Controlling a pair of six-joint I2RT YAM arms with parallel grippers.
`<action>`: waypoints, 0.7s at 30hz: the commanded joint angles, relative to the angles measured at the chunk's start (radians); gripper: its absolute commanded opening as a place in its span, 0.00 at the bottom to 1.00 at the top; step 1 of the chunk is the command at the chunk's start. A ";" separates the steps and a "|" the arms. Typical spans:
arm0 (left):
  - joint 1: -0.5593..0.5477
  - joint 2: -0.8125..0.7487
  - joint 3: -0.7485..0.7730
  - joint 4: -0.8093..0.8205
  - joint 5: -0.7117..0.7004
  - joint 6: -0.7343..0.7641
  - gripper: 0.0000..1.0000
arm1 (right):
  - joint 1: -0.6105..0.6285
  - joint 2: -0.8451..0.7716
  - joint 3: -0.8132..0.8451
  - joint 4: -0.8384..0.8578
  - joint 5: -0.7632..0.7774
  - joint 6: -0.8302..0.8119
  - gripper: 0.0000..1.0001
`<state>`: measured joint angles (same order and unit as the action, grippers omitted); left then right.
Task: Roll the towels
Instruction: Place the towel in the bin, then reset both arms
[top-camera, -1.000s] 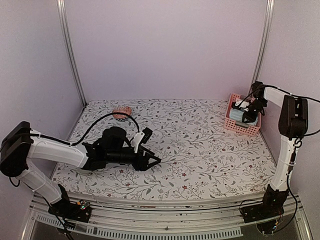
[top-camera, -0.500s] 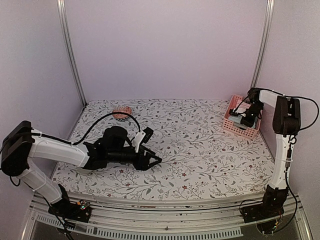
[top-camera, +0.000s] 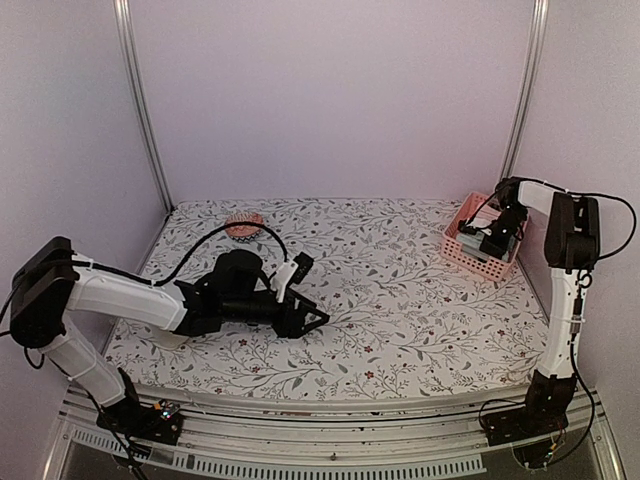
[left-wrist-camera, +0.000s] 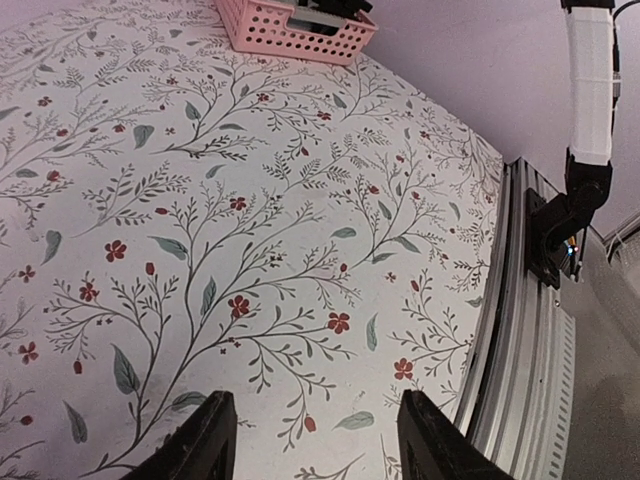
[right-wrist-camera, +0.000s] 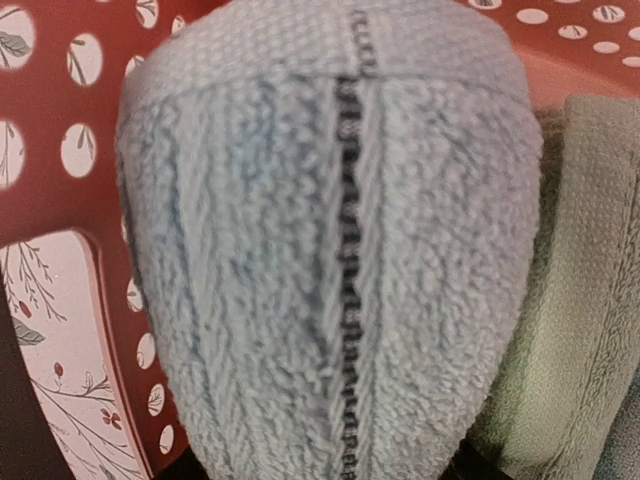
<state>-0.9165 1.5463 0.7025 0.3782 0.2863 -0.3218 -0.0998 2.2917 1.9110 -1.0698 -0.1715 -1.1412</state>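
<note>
The blue towel (right-wrist-camera: 330, 250) is rolled up and sits in the pink basket (right-wrist-camera: 60, 100), pressed next to the green towel (right-wrist-camera: 580, 280). The right gripper (top-camera: 480, 238) is down in that basket, right over the blue one (it fills the middle of the wrist view). Its jaws are apart, but I cannot tell if they are squeezing the roll between them. The left gripper (left-wrist-camera: 316, 400) is wide apart and holds nothing. It is low over the flowery table (left-wrist-camera: 250, 200), far from the basket.

What could go wrong? If a finger snags the fluffy cloth when the right arm lifts, the roll may come loose. The basket might also slide or tip.
</note>
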 joint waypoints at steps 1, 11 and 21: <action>-0.012 0.029 0.026 0.005 0.026 0.017 0.56 | -0.006 -0.066 0.015 -0.074 -0.024 -0.002 0.56; -0.012 0.046 0.037 0.002 0.036 0.028 0.56 | -0.011 -0.069 0.037 -0.160 -0.009 -0.025 0.60; -0.012 0.044 0.041 -0.015 0.032 0.043 0.56 | -0.020 -0.093 0.082 -0.212 -0.019 -0.032 0.61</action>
<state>-0.9165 1.5841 0.7208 0.3763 0.3073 -0.2989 -0.1123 2.2593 1.9701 -1.2339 -0.1715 -1.1576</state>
